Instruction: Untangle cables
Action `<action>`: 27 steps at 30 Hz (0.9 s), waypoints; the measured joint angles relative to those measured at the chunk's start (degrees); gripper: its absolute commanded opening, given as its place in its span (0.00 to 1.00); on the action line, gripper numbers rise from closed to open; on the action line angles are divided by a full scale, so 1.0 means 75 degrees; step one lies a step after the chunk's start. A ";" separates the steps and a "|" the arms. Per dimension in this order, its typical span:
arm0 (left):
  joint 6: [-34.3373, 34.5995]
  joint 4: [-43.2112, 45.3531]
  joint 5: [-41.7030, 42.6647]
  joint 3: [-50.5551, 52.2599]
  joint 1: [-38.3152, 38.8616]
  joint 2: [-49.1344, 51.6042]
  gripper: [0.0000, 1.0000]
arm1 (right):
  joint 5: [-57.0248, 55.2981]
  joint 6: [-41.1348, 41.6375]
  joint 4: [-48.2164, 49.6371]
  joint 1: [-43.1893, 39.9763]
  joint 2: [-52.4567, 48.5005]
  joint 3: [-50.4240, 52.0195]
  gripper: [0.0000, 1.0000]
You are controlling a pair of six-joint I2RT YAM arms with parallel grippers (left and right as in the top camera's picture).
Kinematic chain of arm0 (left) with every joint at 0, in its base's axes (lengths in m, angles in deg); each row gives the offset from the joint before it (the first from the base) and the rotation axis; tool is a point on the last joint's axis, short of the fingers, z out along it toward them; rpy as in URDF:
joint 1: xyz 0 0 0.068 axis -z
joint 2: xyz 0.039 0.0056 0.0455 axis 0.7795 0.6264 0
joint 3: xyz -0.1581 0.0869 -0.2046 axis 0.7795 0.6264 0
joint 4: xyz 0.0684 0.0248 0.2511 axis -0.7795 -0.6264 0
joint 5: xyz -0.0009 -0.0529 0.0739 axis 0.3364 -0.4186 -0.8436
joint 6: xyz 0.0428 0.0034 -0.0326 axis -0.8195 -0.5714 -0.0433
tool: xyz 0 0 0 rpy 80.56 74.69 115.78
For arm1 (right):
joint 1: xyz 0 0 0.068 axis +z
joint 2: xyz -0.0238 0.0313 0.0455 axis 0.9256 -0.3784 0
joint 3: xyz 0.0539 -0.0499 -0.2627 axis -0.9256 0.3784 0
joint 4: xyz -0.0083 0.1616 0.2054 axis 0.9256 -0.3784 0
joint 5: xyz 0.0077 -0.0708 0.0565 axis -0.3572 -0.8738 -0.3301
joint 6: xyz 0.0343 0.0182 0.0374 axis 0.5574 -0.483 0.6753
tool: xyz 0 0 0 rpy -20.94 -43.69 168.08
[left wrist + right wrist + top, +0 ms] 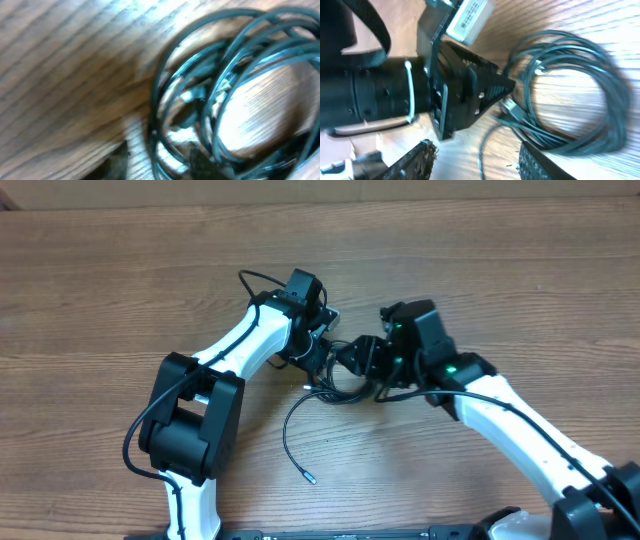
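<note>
Two arms close on tangled cables at mid-table.
The cables [335, 386] lie coiled between the grippers. The left gripper [325, 358] is at their left edge, grip unclear; the right gripper [362, 365] holds its jaws apart.

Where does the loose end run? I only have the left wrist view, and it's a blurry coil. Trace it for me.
Observer: One cable end curves out of the coil toward the robot's side of the table and finishes in a silvery plug.
Operator: Report the right gripper.
Observer: The right gripper is open, jaws spread wide at the coil's edge.
Operator: Now place the left gripper.
Observer: The left gripper points its tip at the coil's rim. I cannot tell whether it grips anything.
</note>
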 measured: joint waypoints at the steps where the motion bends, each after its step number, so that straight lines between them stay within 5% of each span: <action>1: -0.0023 -0.0032 0.0137 0.0000 0.0003 0.0000 0.60 | 0.0067 -0.0259 -0.0227 -0.0111 0.0020 -0.0006 0.53; 6: -0.0210 -0.0117 0.0650 0.0009 0.0003 0.0000 0.46 | 0.0213 -0.1638 -0.1233 -0.0493 -0.0044 -0.0009 0.53; 12: -0.0326 0.0382 0.0799 0.0230 -0.0015 0.0026 0.40 | 0.0131 -0.3104 -0.1559 -0.0294 -0.0079 -0.0009 0.55; 18: -0.0306 0.0455 0.0702 0.0227 -0.0050 0.0166 0.04 | -0.0393 -0.3893 -0.0944 0.0143 -0.0318 -0.0009 0.57; 21: -0.0356 0.0236 0.0702 0.0181 -0.0085 0.0195 0.04 | -0.0501 -0.4141 -0.0504 0.0294 -0.0513 -0.0009 0.68; 27: -0.0793 -0.0119 0.0676 0.0099 -0.0102 0.0201 0.04 | -0.0627 -0.4532 -0.0673 0.0609 -0.1105 -0.0256 0.70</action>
